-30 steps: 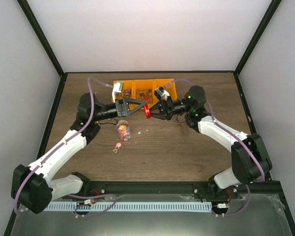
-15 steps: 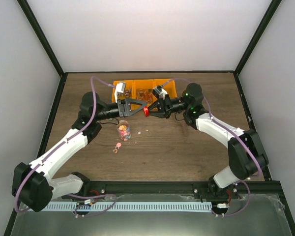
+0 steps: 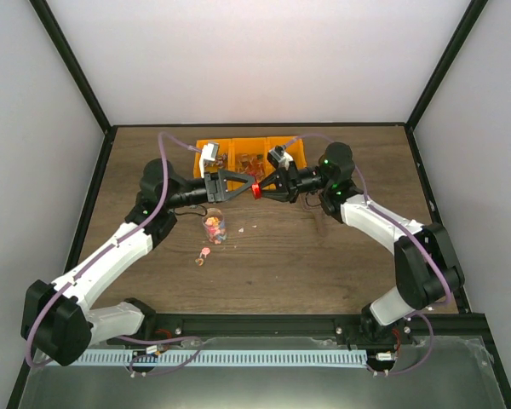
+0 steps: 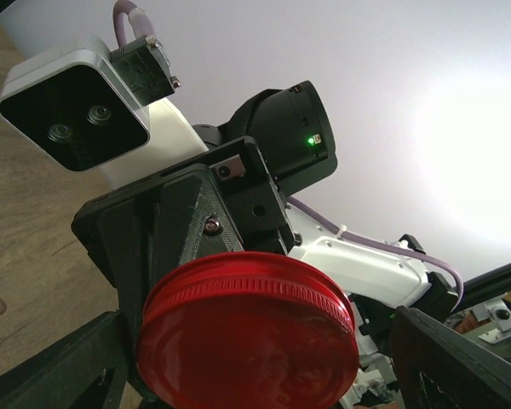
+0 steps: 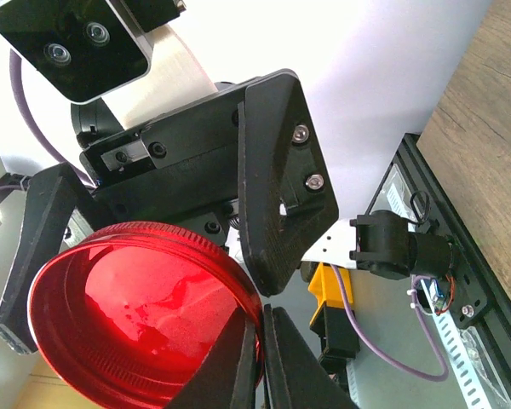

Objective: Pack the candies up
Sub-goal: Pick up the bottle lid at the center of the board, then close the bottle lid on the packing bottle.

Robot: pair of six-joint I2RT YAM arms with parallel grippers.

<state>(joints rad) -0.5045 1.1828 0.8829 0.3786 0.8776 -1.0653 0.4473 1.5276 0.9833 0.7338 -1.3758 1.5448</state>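
Observation:
The candies fill a small clear jar [image 3: 214, 227] standing on the table, and a few loose candies [image 3: 204, 253] lie beside it. A round red lid [image 3: 256, 190] hangs in the air above the table between both grippers. My right gripper [image 3: 261, 189] is shut on the lid's rim [image 5: 136, 307], its fingers [image 5: 238, 362] pinching the edge. My left gripper [image 3: 249, 187] is open, its two fingers spread on either side of the lid [image 4: 247, 341] without closing on it.
Orange bins [image 3: 247, 153] holding more wrapped sweets stand at the back, just behind the grippers. Small crumbs of candy [image 3: 247, 227] lie right of the jar. Black frame rails border the table.
The two grippers have drawn closer together. The lid has moved slightly and now sits between my left gripper's open fingers.

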